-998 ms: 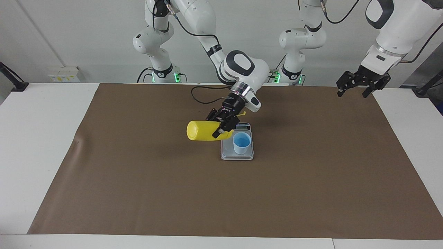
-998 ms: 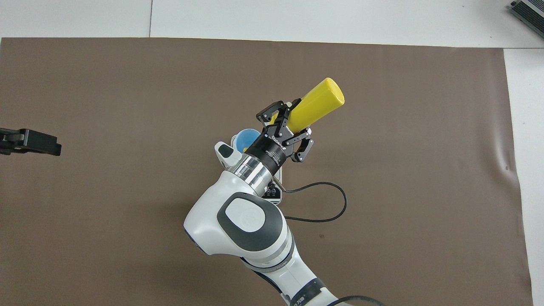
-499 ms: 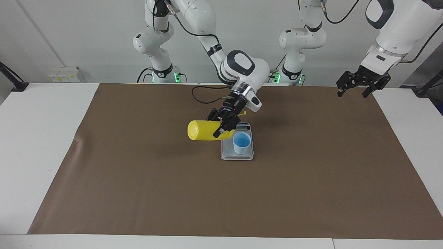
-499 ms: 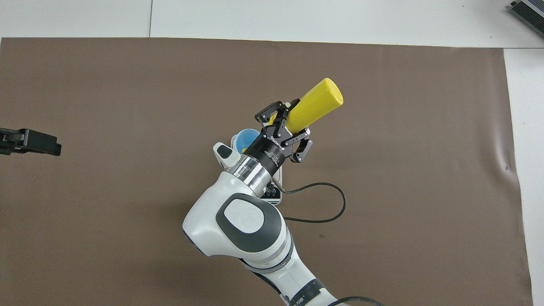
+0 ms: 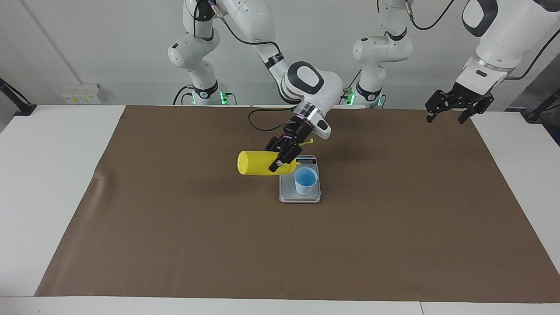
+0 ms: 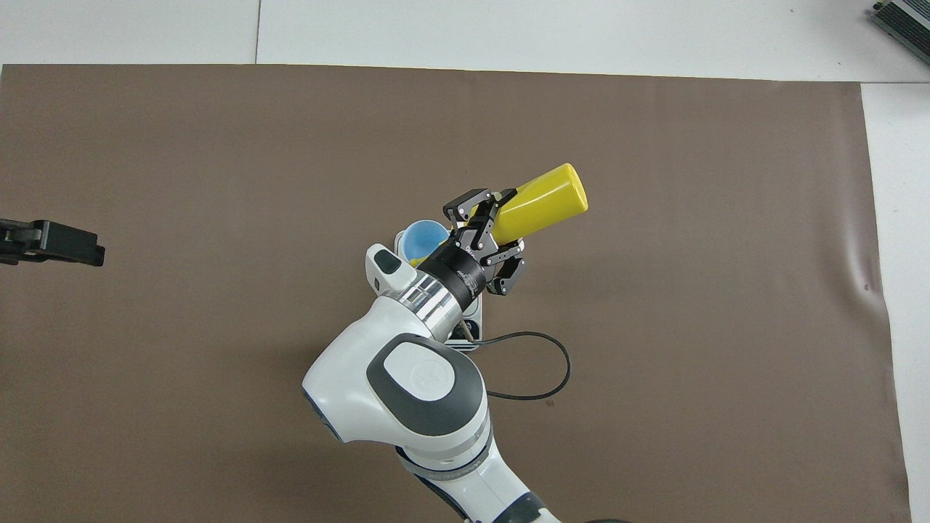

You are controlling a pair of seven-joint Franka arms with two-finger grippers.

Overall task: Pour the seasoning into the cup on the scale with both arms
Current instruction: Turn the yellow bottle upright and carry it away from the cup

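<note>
Bottle: the yellow squeeze bottle (image 5: 256,163) lay almost level in the air, its flat base toward the right arm's end of the table, its nozzle end over the scale beside the cup.
Handling: thin plastic, probably light and springy; a hard squeeze would likely dent it and push seasoning out too fast. The straight wall near the shoulder looked the safest place to hold.
Right gripper: the right gripper (image 5: 284,158) was clamped on the bottle near its nozzle end, links splayed to the sides.
Cup: the small blue cup (image 5: 305,181) stood upright on the scale, mouth open; likely light and easy to knock over.
Scale: the flat grey scale (image 5: 288,195) sat mid-cloth on the brown cloth (image 5: 175,227), display edge nearer the robots.
Cable: a black cable (image 6: 538,363) looped near the scale, not touching the cup.
Left gripper: the left gripper (image 5: 452,106) waited, jaws wide and empty, over the cloth's corner, well apart.
</note>
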